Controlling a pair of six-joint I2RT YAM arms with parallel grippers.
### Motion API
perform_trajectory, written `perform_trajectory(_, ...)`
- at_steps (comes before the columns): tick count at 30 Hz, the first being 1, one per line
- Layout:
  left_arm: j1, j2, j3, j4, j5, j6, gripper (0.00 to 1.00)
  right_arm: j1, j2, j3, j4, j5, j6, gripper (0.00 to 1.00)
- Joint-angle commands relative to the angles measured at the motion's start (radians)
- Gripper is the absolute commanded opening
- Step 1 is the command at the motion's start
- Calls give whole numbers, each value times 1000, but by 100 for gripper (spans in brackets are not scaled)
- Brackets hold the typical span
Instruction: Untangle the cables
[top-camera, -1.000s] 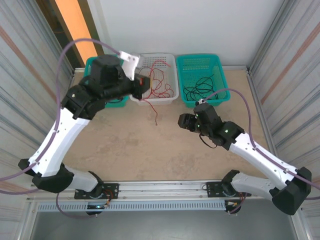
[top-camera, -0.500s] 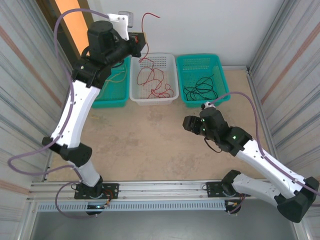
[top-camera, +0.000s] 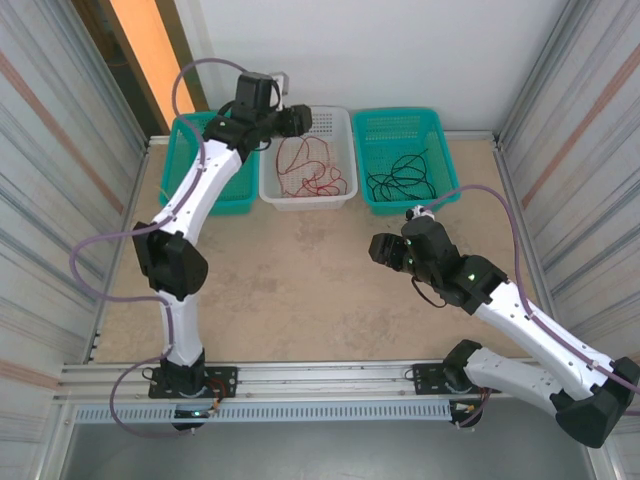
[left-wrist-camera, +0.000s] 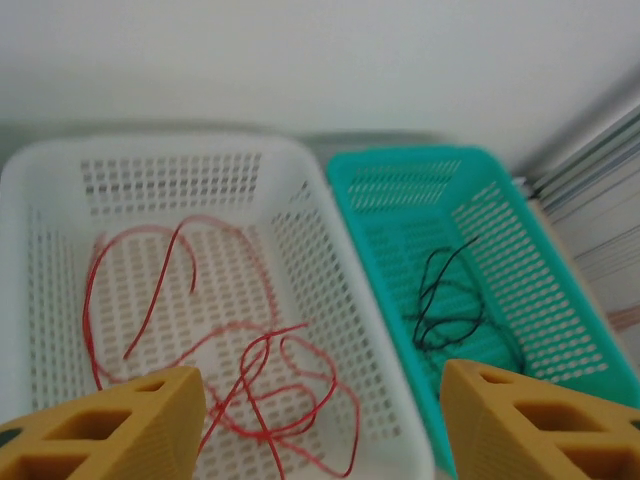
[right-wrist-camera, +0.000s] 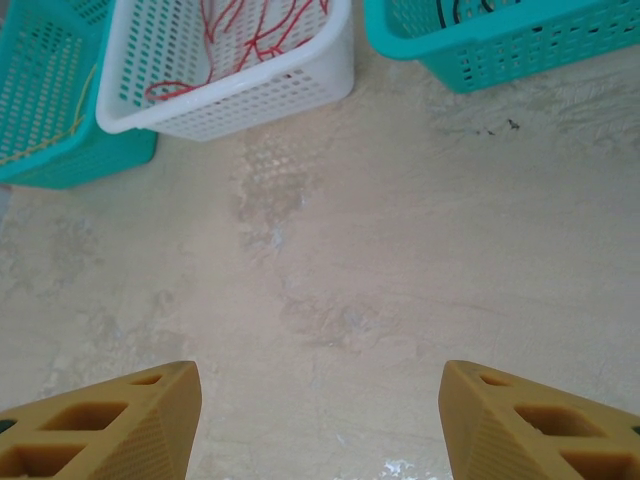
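The red cables (top-camera: 312, 172) lie loose in the white basket (top-camera: 305, 201) at the back of the table. In the left wrist view they curl on its floor (left-wrist-camera: 266, 337). Black cables (top-camera: 400, 182) rest in the right teal basket (top-camera: 441, 150), and the left wrist view shows them too (left-wrist-camera: 428, 300). My left gripper (top-camera: 294, 120) hovers over the white basket's back left corner, open (left-wrist-camera: 320, 400), with nothing between its fingers. My right gripper (top-camera: 378, 248) is open above bare table (right-wrist-camera: 320, 400), in front of the baskets. A thin yellow cable (right-wrist-camera: 58, 118) shows faintly in the left teal basket (right-wrist-camera: 50, 150).
Three baskets stand in a row along the back wall; the left teal one (top-camera: 225, 197) is partly covered by my left arm. Corrugated metal walls close in both sides. The beige table (top-camera: 300, 290) lies between the baskets and the arm bases.
My left arm lifted a red cable high above the white basket, then came down over it and opened; the cable now lies in the basket. The right arm barely moved.
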Motion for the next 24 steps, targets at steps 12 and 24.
perform_trajectory(12, -5, -510, -566, 111, -20, 7, 68, -8, -15, 71, -71, 106, -96, 65)
perform_trajectory(24, -5, -1084, -1319, 286, -457, 190, 99, -16, -168, -18, 100, 297, -221, 86)
